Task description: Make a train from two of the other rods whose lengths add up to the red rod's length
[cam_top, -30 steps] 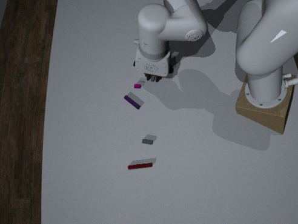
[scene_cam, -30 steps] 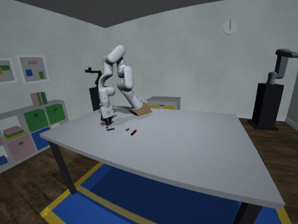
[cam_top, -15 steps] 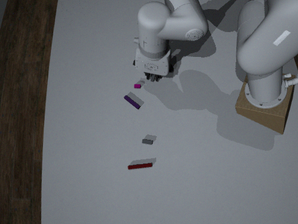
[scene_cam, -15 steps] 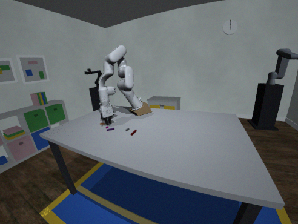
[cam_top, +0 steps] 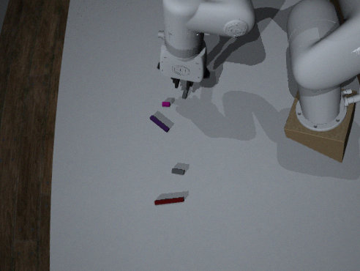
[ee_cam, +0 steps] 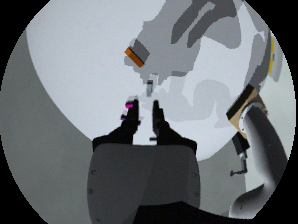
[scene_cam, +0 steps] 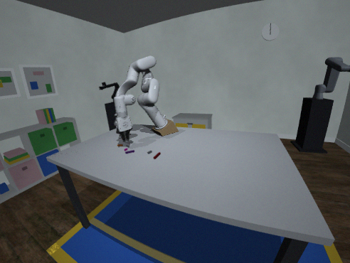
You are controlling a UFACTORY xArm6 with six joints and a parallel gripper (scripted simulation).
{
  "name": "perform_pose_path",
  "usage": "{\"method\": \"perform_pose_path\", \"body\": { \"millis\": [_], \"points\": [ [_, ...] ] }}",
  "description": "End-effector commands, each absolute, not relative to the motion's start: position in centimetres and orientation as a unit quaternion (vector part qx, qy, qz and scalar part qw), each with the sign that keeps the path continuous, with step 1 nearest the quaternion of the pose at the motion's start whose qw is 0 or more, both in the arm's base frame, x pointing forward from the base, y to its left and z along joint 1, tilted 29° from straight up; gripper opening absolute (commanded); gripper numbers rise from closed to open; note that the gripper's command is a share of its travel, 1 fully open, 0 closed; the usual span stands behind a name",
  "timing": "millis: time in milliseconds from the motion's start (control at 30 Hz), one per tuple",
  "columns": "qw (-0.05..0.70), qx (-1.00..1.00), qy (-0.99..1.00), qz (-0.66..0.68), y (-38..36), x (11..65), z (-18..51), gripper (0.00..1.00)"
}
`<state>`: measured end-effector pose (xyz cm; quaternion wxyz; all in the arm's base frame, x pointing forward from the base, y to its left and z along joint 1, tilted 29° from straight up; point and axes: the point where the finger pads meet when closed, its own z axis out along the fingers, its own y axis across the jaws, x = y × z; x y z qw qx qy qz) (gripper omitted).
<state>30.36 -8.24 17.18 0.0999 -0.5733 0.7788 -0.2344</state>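
Jaws parted and empty, I should turn square to the orange rod (scene_cam: pixel 120 145) (ee_cam: pixel 134 57) beyond my tips, then pinch its middle gently.

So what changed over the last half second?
The gripper shifted slightly up in the top and exterior pictures, apparently lifting. A grey rod was let go. Same places: small magenta rod, purple rod, other short grey rod, long red rod, orange rod.
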Motion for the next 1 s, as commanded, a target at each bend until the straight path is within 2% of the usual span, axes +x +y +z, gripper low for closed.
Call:
{"method": "perform_pose_path", "body": {
  "millis": [0,233,267,967],
  "points": [
    [0.097,-0.573,0.779,-0.234,-7.67,28.84,19.35,0.24],
    [0.097,-0.573,0.779,-0.234,-7.45,28.46,20.11,0.24],
    [0.097,-0.573,0.779,-0.234,-7.45,28.46,20.11,1.0],
    [0.098,-0.572,0.78,-0.234,-7.45,28.47,20.11,1.0]
  ]
}}
